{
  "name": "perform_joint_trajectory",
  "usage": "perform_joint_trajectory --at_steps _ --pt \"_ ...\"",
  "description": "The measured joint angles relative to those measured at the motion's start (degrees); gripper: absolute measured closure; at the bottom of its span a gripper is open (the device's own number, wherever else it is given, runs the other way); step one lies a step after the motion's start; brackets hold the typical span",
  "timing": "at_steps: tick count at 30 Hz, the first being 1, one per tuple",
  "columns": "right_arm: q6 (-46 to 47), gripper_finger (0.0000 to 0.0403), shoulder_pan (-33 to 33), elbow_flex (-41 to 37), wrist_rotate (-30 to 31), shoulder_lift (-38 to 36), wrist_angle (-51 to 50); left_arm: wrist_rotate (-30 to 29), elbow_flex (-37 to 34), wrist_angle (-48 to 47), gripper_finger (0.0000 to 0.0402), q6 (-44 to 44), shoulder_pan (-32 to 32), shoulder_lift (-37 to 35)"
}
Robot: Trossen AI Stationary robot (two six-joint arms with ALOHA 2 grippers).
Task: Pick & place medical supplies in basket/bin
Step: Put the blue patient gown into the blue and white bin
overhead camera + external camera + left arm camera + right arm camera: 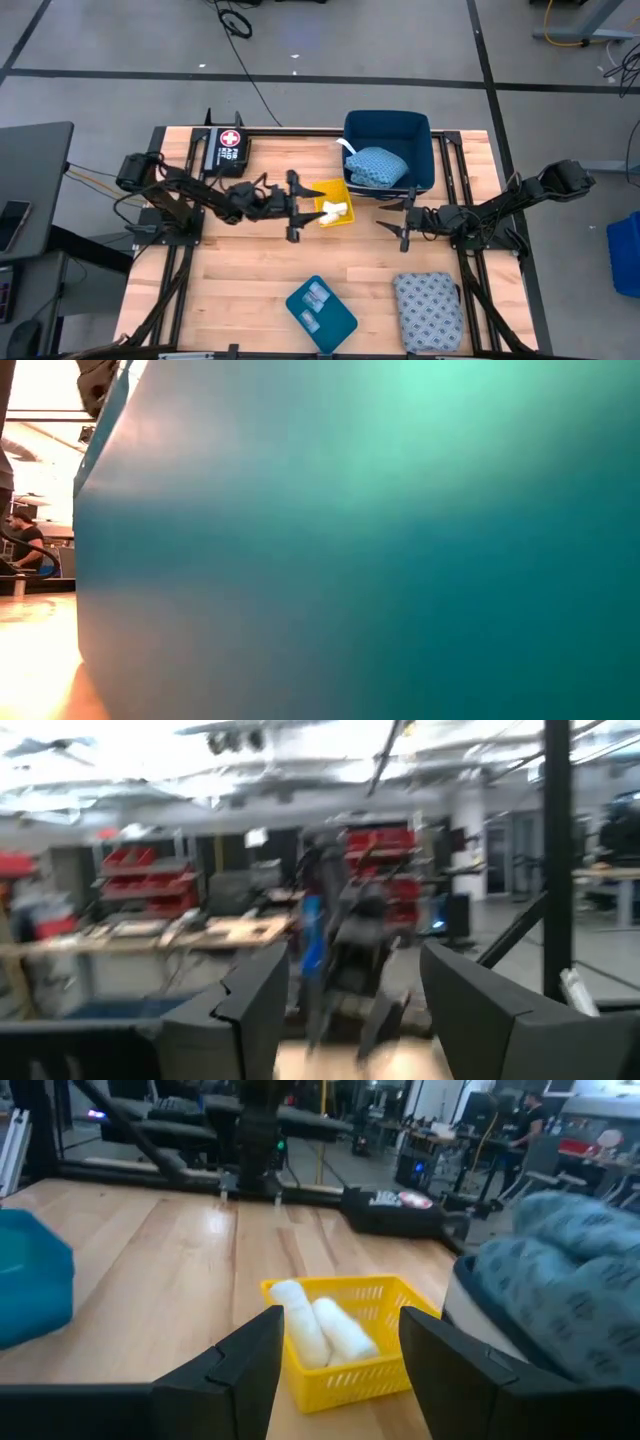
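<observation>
Both arms reach toward the middle of the table, their fingers spread and holding nothing.

The left gripper sits just beside the yellow basket, which holds two white rolls. The right gripper hovers past it, below the blue bin holding a blue pad. A grey-blue pad lies near the table's front edge.

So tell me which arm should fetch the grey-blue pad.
Probably the right: its open end effector is on the same side as the grey-blue pad. The left end effector hovers by the yellow basket, farther away.
</observation>
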Motion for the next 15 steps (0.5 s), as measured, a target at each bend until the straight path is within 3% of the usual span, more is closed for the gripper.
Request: perform_joint_trajectory --at_steps 9,12,15 --pt "-9.4 0.0196 -0.2 7.7 7.9 0.0 -1.6 -6.0 -15.9 9.1 0.0189 -4.8 0.9 -4.6" --pt "-11.5 0.0212 -2.0 13.8 15.4 0.0 -9.6 -7.1 -17.9 9.0 0.0189 -5.0 0.9 -4.6" --pt "-11.1 0.0261 -5.5 21.0 18.1 0.0 -22.7 -7.0 -18.8 8.7 0.0189 -5.3 0.9 -4.6"
